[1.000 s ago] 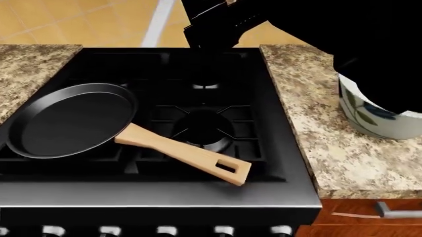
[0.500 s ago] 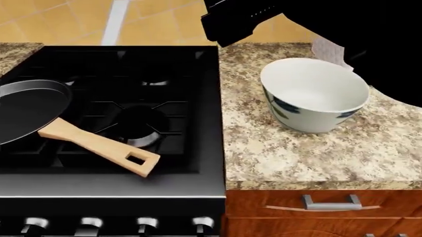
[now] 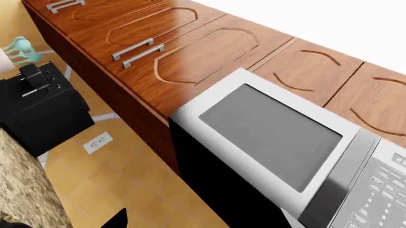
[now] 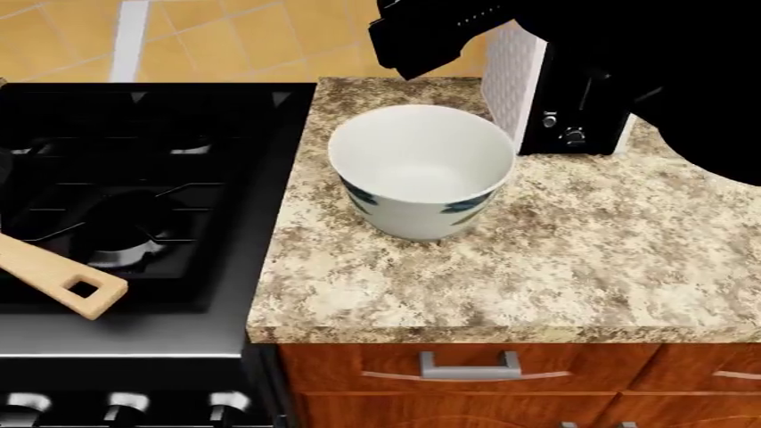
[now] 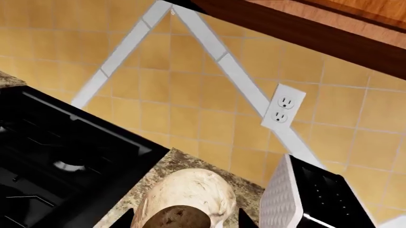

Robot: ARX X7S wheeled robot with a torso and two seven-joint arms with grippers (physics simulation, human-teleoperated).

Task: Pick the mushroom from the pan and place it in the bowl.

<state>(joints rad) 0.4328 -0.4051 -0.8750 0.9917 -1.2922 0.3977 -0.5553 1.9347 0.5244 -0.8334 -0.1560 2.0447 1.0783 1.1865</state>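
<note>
The mushroom (image 5: 184, 202) sits right in front of my right wrist camera, pale and rounded with a brown patch at its near end, pinched between my right gripper (image 5: 184, 219), whose dark fingertips (image 5: 125, 217) show on either side of it and close against it. It hangs over the speckled granite counter (image 4: 571, 259), near the edge of the black stove (image 4: 143, 160). From my head, the white bowl (image 4: 419, 209) with blue leaf marks stands upright on that counter, plain white inside, just beside the stove. Only the end of the pan (image 4: 60, 283), its wooden handle with the rectangular hole, shows over the burners. A toaster (image 4: 559, 98) stands behind the bowl. My left gripper is out of sight; its camera shows a microwave (image 3: 279, 142) under wooden cabinets (image 3: 165, 38).
</note>
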